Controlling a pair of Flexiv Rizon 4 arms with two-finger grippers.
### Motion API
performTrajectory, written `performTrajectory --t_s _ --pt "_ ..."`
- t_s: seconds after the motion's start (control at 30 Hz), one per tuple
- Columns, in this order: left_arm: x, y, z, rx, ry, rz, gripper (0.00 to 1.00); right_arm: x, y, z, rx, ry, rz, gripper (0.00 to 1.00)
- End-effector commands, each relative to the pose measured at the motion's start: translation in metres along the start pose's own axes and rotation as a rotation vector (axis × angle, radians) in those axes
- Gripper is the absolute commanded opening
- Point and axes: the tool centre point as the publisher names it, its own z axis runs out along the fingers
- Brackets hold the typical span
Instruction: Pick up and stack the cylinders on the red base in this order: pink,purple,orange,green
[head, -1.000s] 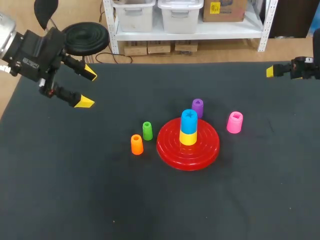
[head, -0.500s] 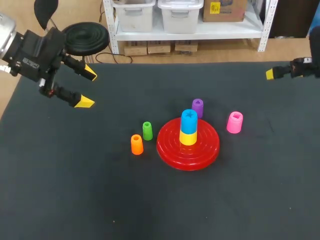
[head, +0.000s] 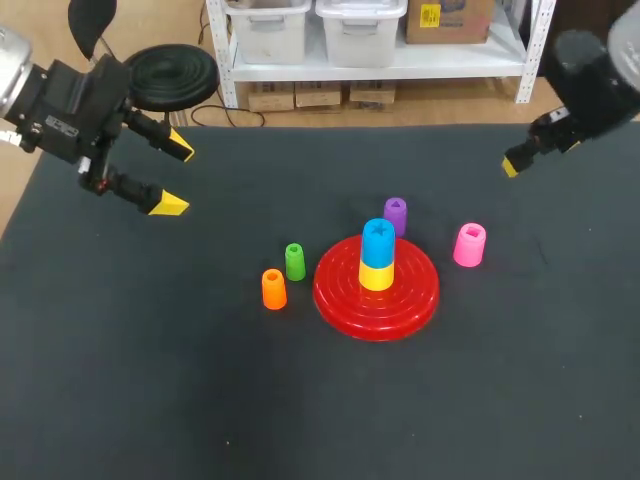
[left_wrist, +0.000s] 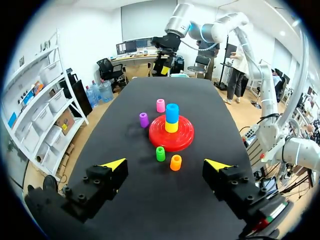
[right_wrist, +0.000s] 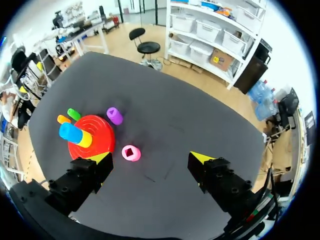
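Note:
The red base (head: 376, 290) sits mid-table with a yellow cylinder (head: 376, 276) and a blue one (head: 377, 241) stacked on its peg. Standing loose on the table are the purple cylinder (head: 395, 214) behind the base, the pink cylinder (head: 469, 244) to its right, and the green (head: 294, 261) and orange (head: 273, 288) cylinders to its left. My left gripper (head: 175, 177) hovers open at the far left, holding nothing. My right gripper (head: 513, 163) is up at the back right; in the right wrist view it (right_wrist: 150, 157) stands open and empty, high above the pink cylinder (right_wrist: 131, 153).
The black table (head: 150, 380) stretches wide around the base. In the left wrist view the base (left_wrist: 171, 135) and the cylinders lie well ahead of the open left gripper (left_wrist: 166, 165).
My right arm has swung in from the right edge, its gripper moving left and toward the pink cylinder. The left arm and all cylinders have stayed put.

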Motion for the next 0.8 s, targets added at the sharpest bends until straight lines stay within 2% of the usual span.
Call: performTrajectory --t_s 0.03,0.17,0.33,0.63,0.8 --pt "0.000 -0.001 0.000 -0.003 0.000 0.001 1.00 -0.003 0.004 -0.001 0.133 0.020 0.004 1.00" --pt "0.000 -0.001 0.000 -0.003 0.000 0.001 1.00 -0.003 0.010 0.003 0.122 0.040 -0.021 1.00" --pt "0.000 -0.001 0.000 -0.003 0.000 0.001 1.00 0.001 0.024 0.021 0.083 0.120 -0.057 1.00" --pt "0.000 -0.001 0.000 -0.003 0.000 0.001 1.00 0.012 0.045 0.036 0.101 0.167 -0.133 1.00" --pt "0.000 -0.001 0.000 -0.003 0.000 0.001 1.00 0.016 0.044 0.039 0.071 0.175 -0.161 1.00"
